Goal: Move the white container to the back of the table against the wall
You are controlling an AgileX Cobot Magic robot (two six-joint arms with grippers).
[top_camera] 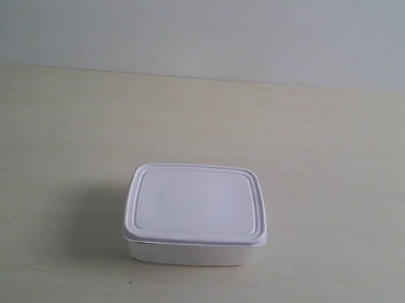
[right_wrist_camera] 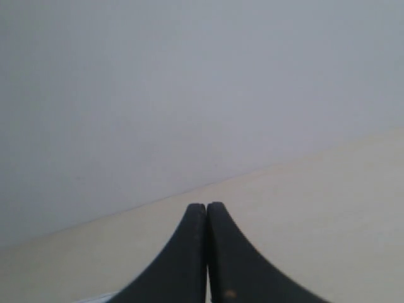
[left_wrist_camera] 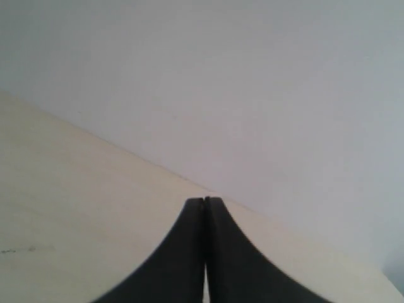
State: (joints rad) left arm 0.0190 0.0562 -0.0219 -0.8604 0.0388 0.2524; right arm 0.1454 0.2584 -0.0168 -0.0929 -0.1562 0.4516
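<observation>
Left gripper [left_wrist_camera: 205, 201], black, curved fingers: tips pressed together, no gap, nothing held. Right gripper [right_wrist_camera: 206, 205]: same, tips closed on each other, empty. Neither arm shows in the exterior view. A pale sliver beside the base of the right fingers may be the box's edge; too little shows to say.

Task item: the white container [top_camera: 196, 217], a small rectangular plastic box with rounded corners and a flat rimmed snap-on lid. It sits upright, lid on, on the near part of the wide pale beige wood-grain table [top_camera: 350, 155], roughly centred side to side. Nothing touches it.

Handling, judged: probably light, thin-walled, stiff at the corners but springy mid-wall. The surface looks smooth, so likely slippery under hard pads. Lifting by the overhanging lid rim could pop the lid. Better to pinch across the shorter span, low on the body under the rim, or push low on the near wall and slide it.

Beyond it lies bare tabletop, then the plain pale grey-white wall [top_camera: 218, 20], well apart from the box.
</observation>
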